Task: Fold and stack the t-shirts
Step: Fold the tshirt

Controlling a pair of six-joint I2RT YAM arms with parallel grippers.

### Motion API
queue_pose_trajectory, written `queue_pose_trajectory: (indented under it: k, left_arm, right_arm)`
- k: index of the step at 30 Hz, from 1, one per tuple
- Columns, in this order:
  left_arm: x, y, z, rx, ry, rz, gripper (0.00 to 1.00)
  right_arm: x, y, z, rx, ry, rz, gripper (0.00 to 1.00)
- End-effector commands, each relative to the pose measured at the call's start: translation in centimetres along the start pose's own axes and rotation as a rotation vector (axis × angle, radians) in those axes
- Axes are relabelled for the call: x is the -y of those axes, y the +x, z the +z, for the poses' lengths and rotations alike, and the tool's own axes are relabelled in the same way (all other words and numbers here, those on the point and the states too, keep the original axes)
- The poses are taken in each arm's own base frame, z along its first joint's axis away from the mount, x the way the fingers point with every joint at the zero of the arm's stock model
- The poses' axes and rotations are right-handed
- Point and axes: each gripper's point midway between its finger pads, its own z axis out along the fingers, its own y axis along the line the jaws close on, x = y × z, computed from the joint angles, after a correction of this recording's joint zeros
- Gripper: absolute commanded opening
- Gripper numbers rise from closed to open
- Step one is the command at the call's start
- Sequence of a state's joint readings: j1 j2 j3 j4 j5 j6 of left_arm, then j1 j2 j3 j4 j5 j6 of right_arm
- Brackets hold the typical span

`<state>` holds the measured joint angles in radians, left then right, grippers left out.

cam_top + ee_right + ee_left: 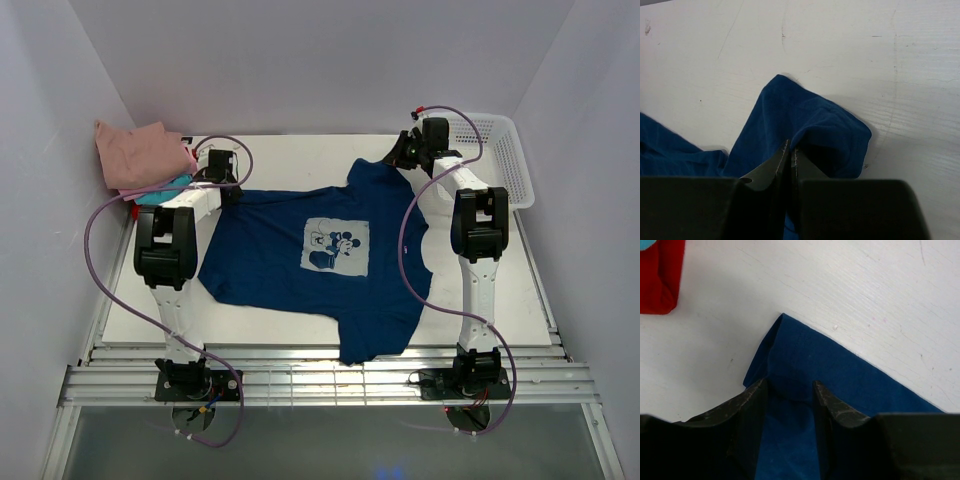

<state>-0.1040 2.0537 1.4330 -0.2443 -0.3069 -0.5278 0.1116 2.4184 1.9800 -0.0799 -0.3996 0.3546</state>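
Note:
The navy blue tee (300,270) lies spread flat on the white table, its pale mouse print (336,247) facing up. My left gripper (228,192) is at the shirt's back left corner. In the left wrist view it (790,390) is open, with its fingers astride the navy corner (805,355). My right gripper (403,155) is at the back right sleeve. In the right wrist view it (791,147) is shut on a raised fold of the navy sleeve (805,112). Folded dusty-pink (140,150), teal (165,195) and red (135,210) tees are stacked at the back left.
A white mesh basket (497,150) stands at the back right, just beyond my right arm. The red tee's edge (657,275) lies close to the left of my left gripper. White walls close in the sides and back of the table (290,150).

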Motion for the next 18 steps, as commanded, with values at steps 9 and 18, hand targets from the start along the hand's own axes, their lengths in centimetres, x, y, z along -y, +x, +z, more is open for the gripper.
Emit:
queue_pose_trajectory:
  k: [9,18]
  left_arm:
    - [0.8,-2.3,1.0,0.049,0.000,0.009,0.21]
    - [0.3,-2.9,0.1,0.070,-0.016,0.005,0.00]
  right_arm:
    - [-1.3,-1.7,-1.2,0.036,-0.031,-0.053,0.08]
    - [-2.3,-2.2,-2.0,0.045,-0.062,-0.060,0.08]
